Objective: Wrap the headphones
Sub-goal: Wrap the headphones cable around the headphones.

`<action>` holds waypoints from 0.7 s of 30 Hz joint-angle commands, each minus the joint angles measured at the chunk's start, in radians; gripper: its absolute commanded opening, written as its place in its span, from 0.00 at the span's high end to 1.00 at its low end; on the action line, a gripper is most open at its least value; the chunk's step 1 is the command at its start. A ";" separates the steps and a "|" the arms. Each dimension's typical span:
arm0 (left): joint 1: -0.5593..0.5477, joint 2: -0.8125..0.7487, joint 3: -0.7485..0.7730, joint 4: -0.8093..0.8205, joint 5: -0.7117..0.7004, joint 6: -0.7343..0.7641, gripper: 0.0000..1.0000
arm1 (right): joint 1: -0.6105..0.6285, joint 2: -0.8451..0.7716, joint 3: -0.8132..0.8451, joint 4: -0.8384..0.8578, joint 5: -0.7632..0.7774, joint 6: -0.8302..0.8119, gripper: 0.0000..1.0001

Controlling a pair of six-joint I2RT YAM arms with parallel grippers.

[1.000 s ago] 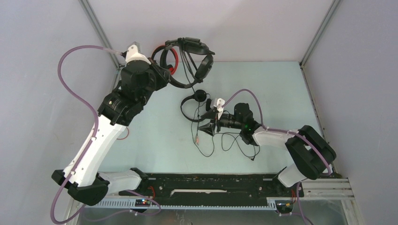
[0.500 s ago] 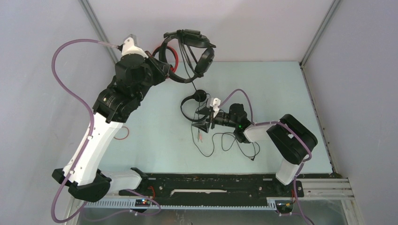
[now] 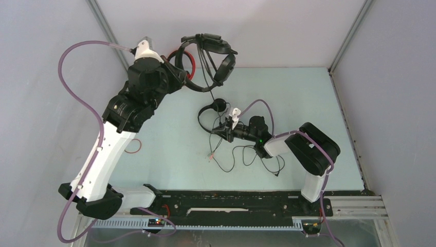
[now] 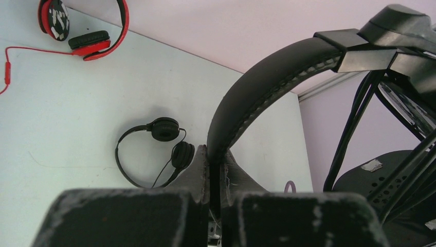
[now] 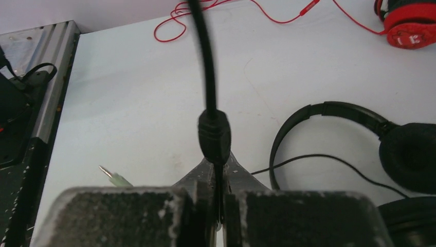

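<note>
On the pale table (image 3: 308, 103), the left gripper (image 4: 215, 165) is clamped on the headband of the large black headset (image 4: 267, 77) (held well above the surface). The small black headset (image 3: 208, 114) lies mid-table, and the red headset (image 4: 95, 41) lies by the back wall. Just beside the small one, the right gripper (image 5: 218, 167) pinches 1 thin black cable (image 5: 206, 62) at its thicker joint. A jack plug (image 5: 115, 178) lies near.
</note>
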 commanded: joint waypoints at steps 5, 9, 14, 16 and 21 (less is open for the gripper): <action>0.067 0.037 0.235 0.007 -0.053 0.087 1.00 | -0.056 -0.104 -0.100 0.103 -0.005 0.114 1.00; 0.109 0.069 0.302 -0.026 -0.059 0.115 1.00 | -0.088 -0.152 -0.127 0.063 -0.018 0.122 1.00; 0.139 0.081 0.329 -0.048 -0.029 0.125 1.00 | -0.119 -0.172 -0.127 0.017 -0.023 0.128 1.00; 0.144 0.082 0.329 -0.054 -0.037 0.136 1.00 | -0.124 -0.176 -0.127 0.010 -0.028 0.124 1.00; 0.165 0.076 0.330 -0.079 0.001 0.150 1.00 | -0.146 -0.165 -0.127 0.013 -0.014 0.158 1.00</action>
